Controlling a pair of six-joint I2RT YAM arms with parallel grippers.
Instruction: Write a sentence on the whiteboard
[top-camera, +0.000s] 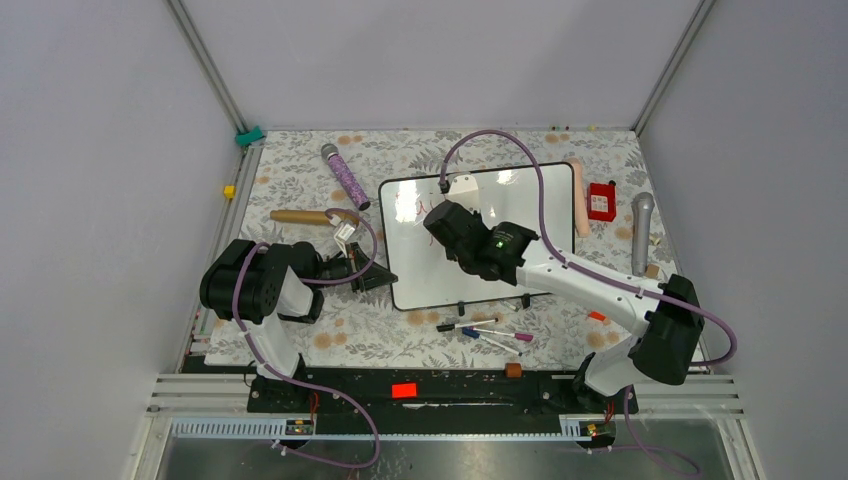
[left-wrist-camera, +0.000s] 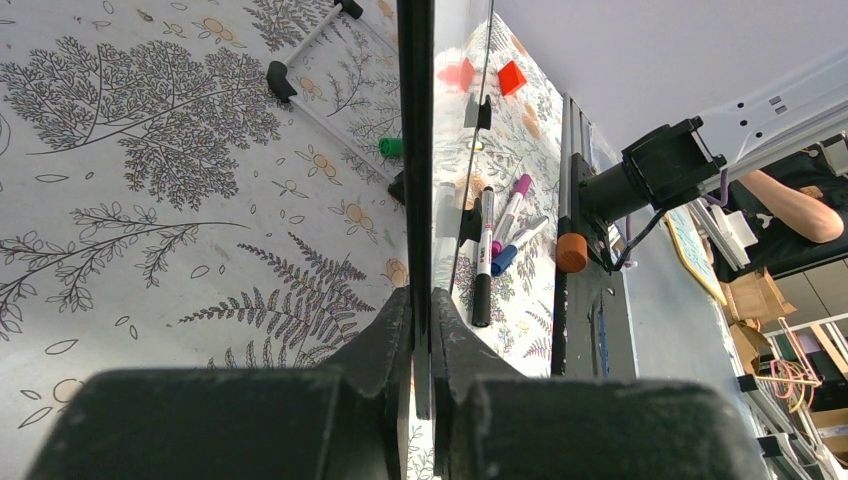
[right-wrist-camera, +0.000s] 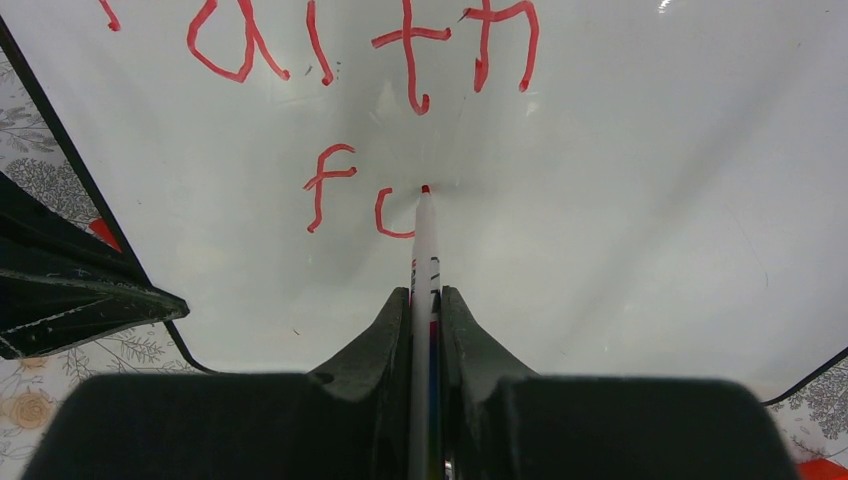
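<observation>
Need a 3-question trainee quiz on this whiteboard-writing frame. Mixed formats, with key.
1. True or false: the left gripper is shut on the edge of the whiteboard.
2. What does the right gripper hold? A) an eraser B) a marker C) a microphone
3. Fill in: the second line of the red writing starts with the letter ___.

Key: 1 true; 2 B; 3 f
</observation>
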